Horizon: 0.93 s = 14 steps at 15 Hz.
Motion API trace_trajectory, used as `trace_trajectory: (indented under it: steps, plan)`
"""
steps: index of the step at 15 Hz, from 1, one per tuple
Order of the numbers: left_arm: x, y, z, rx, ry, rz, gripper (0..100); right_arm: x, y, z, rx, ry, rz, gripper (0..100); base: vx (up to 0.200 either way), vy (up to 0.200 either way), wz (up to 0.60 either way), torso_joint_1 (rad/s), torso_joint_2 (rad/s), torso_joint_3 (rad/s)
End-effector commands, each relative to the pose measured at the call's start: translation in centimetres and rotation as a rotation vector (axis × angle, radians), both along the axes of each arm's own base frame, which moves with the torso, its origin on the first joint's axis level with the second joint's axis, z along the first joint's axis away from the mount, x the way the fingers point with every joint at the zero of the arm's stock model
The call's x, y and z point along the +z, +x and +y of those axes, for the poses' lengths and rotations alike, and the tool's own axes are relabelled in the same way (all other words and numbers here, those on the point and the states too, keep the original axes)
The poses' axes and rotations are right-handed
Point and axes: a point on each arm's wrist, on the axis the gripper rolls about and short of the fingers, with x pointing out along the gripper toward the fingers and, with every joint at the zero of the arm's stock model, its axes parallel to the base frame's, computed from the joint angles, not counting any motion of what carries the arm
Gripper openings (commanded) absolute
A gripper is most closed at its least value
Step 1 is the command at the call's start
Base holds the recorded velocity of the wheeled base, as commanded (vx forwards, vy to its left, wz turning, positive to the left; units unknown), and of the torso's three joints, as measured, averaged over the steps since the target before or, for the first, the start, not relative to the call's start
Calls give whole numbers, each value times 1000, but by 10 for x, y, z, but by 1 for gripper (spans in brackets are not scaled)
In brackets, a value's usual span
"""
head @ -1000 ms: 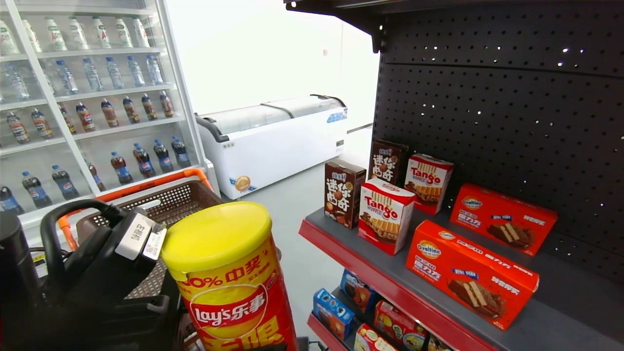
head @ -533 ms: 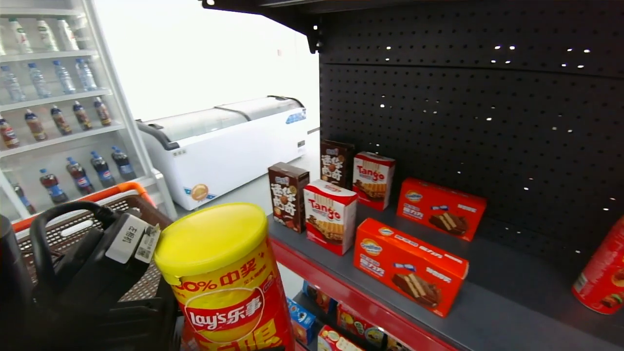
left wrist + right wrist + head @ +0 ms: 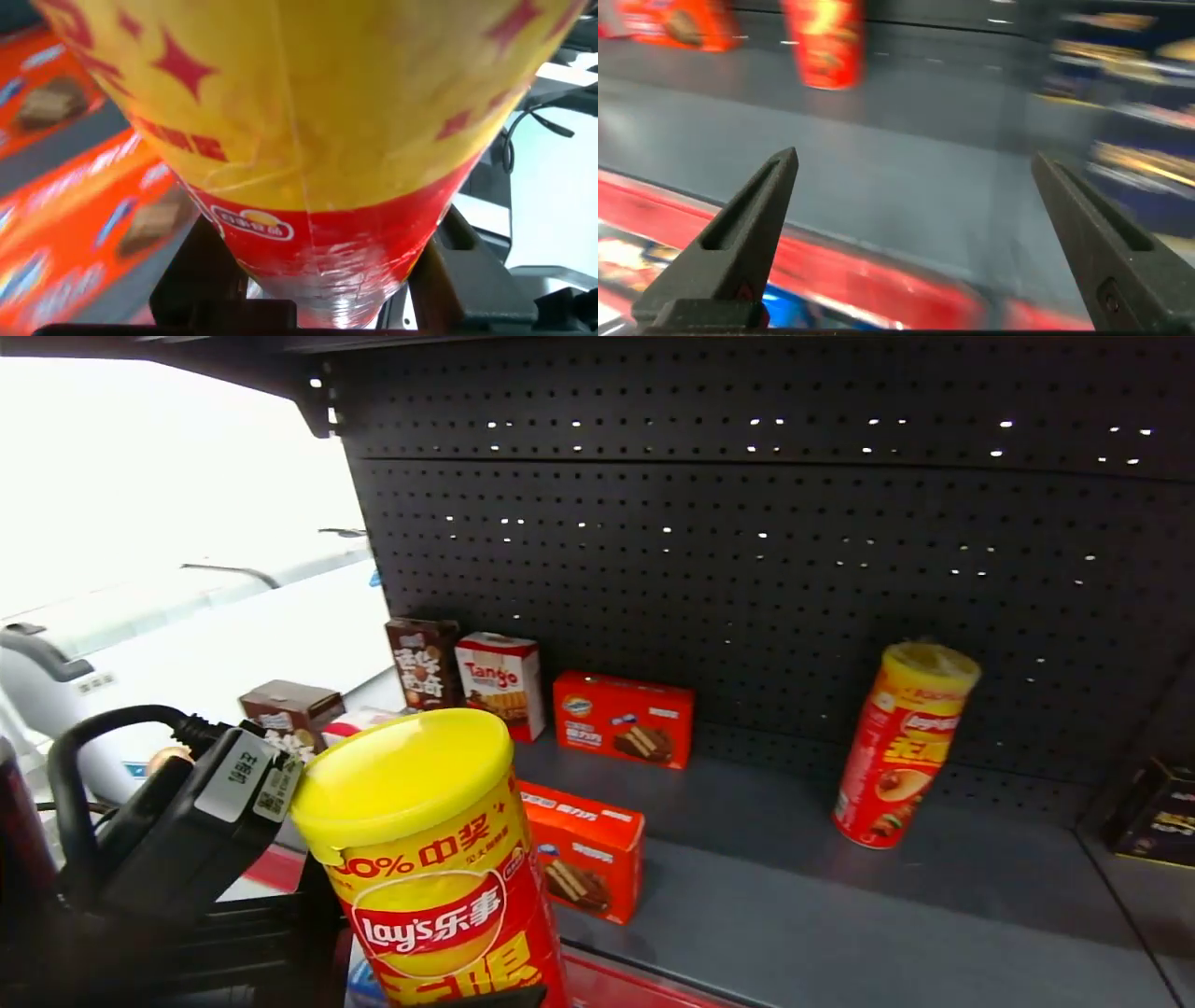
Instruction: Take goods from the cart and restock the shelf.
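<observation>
The can (image 3: 425, 859), yellow-lidded and upright, is held up at 7 o'clock in the head view, in front of the shelf (image 3: 794, 915). The left gripper (image 3: 322, 285) pinches it low on its body. An orange box (image 3: 583, 863) sits on the shelf just at 3 o'clock of the can. Another box (image 3: 624, 719) stands at 1 o'clock, by the pegboard (image 3: 747, 523). A second can (image 3: 901, 747) stands upright at 2 o'clock, well apart. The right gripper (image 3: 915, 159) hangs before the shelf, fingers spread wide, holding nothing.
</observation>
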Motion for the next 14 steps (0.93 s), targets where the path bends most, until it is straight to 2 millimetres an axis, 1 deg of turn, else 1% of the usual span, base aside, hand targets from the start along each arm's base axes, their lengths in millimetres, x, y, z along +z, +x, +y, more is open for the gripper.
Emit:
trace_trajectory:
  steps: [1, 6, 14]
  plan:
    - [0, 1, -1, 0, 1, -1, 0, 0, 0, 0, 1, 0, 1, 100, 0, 0, -600, 7, 2, -2]
    - [0, 1, -1, 0, 0, 0, 0, 0, 0, 0, 1, 0, 1, 100, 0, 0, -600, 2, 2, 2]
    - [-1, 1, 1, 11, 2, 2, 0, 0, 0, 0, 1, 0, 1, 100, 0, 0, 0, 0, 0, 0]
